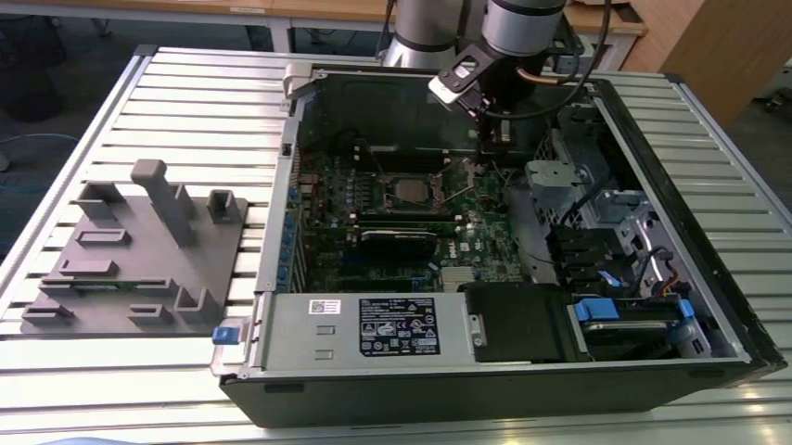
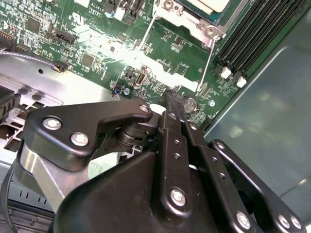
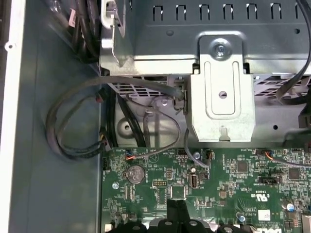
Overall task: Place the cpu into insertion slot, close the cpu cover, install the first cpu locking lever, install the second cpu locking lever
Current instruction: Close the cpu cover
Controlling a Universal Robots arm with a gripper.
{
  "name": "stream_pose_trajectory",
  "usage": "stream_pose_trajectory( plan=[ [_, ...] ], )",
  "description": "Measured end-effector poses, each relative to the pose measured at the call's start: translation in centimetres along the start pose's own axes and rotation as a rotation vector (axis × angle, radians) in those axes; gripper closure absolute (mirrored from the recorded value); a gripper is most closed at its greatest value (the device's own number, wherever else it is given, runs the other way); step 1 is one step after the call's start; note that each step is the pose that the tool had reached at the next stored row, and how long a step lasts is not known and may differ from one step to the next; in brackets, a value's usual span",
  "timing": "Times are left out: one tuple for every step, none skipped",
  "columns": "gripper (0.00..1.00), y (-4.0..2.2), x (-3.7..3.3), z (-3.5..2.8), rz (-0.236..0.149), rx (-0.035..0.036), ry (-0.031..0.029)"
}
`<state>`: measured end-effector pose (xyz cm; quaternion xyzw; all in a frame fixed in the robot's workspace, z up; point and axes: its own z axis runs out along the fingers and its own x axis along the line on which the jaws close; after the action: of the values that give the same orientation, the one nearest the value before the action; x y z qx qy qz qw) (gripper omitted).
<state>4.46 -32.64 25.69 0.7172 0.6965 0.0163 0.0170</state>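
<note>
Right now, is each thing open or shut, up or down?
computer case, lying flat, side open.
cpu cover, down flat.
locking lever, raised, not latched.
other locking lever, raised, not latched.
gripper, shut, holding nothing.

The bench (image 1: 185, 88) was ribbed, pale brushed metal. The claw (image 2: 169, 99) was matt black with shiny steel screws. The circuit board (image 2: 97, 46) was glossy green and the cpu cover (image 2: 187, 17) bright silvery metal. The bracket (image 3: 223, 97) was dull grey sheet metal and the fixture (image 1: 136, 250) matt grey plastic.
</note>
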Motion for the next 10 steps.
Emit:
stream_pose_trajectory(
  plan=[
    [0.90,0.04,0.00,0.00,0.000,0.0000,-0.0002],
    [0.90,0.04,0.00,0.00,0.000,0.0000,-0.0002],
    [0.90,0.04,0.00,0.00,0.000,0.0000,-0.0003],
    [0.90,0.04,0.00,0.01,0.000,0.0000,-0.0001],
    [0.90,0.11,0.01,0.01,0.000,0.0000,-0.0002],
    [0.90,0.16,0.01,0.02,0.000,-0.0001,-0.0002],
    [0.90,0.21,0.01,0.02,0.000,-0.0001,-0.0003],
    [0.90,0.27,0.00,0.02,0.000,-0.0001,-0.0005],
    [0.90,0.30,0.00,0.02,0.000,-0.0001,-0.0008],
    [0.90,0.32,0.00,0.02,0.000,0.0000,-0.0012]
  ],
)
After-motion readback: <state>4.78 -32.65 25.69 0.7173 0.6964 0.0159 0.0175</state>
